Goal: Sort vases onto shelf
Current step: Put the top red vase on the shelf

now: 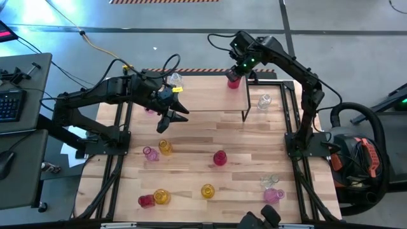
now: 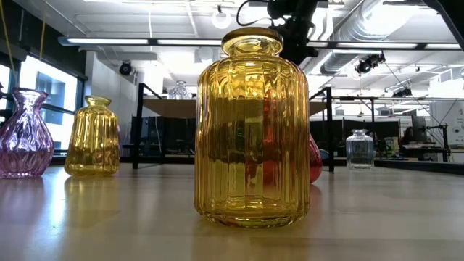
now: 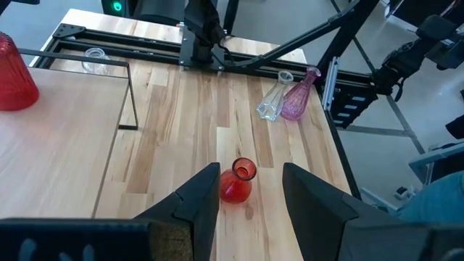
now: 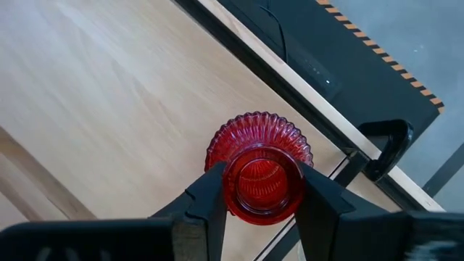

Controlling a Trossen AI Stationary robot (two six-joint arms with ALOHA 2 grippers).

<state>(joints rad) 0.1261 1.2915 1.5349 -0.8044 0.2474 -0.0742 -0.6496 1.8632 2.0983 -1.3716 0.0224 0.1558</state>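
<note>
The shelf (image 1: pixel 210 98) stands at the table's far middle. A red ribbed vase (image 1: pixel 233 79) stands on its base at the shelf's far right corner, with my right gripper (image 4: pixel 263 190) shut on its neck from above. A clear vase (image 1: pixel 175 78) stands at the shelf's far left corner. My left gripper (image 1: pixel 175 116) hangs open in front of the shelf's left end with nothing between its fingers (image 3: pixel 250 192). Several more vases stand on the table: pink (image 1: pixel 151 153), yellow (image 1: pixel 165 147), red (image 1: pixel 220 158) and clear (image 1: pixel 264 102). My right gripper pinches the red vase's neck, just below the rim (image 4: pixel 262 181), between its two fingers, one on each side. The fingers come from above, slanting down. The vase stands upright with its base on the shelf top.
Near the table's front edge stand a red vase (image 1: pixel 146 201), two yellow ones (image 1: pixel 161 196) (image 1: pixel 208 191), a clear one (image 1: pixel 270 181) and a pink one (image 1: pixel 273 195). The shelf top between its two vases is bare wood. A keyboard (image 1: pixel 9 105) lies on a desk to the left.
</note>
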